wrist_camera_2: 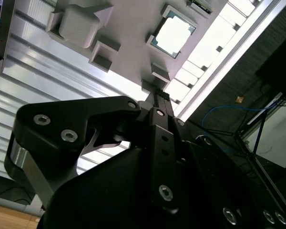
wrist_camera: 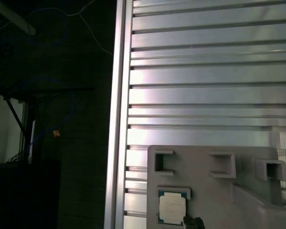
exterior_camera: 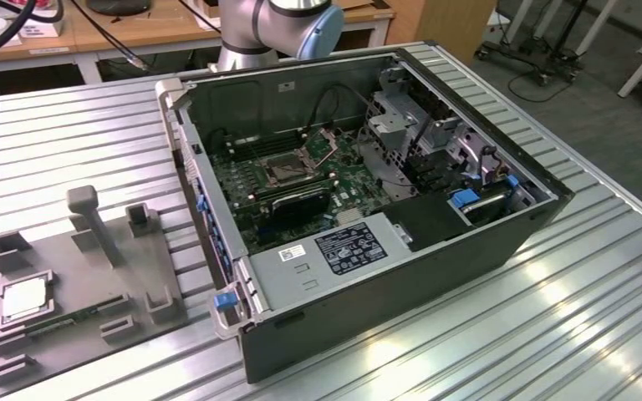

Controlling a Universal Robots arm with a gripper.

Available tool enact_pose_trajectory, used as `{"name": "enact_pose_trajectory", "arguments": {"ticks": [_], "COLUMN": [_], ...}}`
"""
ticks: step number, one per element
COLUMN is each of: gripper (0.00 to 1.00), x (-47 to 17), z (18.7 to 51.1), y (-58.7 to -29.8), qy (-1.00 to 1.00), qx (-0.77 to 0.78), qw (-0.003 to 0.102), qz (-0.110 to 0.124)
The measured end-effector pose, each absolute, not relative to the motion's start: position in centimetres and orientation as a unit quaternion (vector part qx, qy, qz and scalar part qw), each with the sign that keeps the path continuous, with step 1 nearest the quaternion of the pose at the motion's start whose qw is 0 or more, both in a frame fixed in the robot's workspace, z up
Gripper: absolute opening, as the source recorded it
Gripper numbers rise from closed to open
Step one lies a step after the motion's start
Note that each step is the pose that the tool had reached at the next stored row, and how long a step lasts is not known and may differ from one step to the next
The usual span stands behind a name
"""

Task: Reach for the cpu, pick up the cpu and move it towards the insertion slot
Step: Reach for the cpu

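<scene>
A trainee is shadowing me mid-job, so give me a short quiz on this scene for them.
1. True or false: the chip lies in the grey tray.
2. The socket sits: A) on the tray, B) on the green board inside the open computer case, C) on the floor.
3. Fill in: in the exterior view, the tray stands on the case's ____.
Key: 1 true; 2 B; 3 left.

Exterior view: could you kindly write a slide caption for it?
Cpu lies in the grey tray beside the open computer case.
</scene>
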State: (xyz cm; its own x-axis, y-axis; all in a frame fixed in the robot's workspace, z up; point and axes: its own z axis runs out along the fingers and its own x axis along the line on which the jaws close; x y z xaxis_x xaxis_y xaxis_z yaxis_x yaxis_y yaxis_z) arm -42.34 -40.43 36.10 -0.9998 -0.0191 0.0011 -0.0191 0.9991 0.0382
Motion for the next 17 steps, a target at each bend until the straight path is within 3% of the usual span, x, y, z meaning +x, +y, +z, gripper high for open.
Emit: {"name": "enact_pose_trajectory", "arguments": {"ticks": [17], "gripper": [0.11], "x": [-42.98], "z": [36.06], "y": [-40.42], "qy": [-1.0], "qx": [0.01], "qw": [0.001], "qz": [-0.019]}}
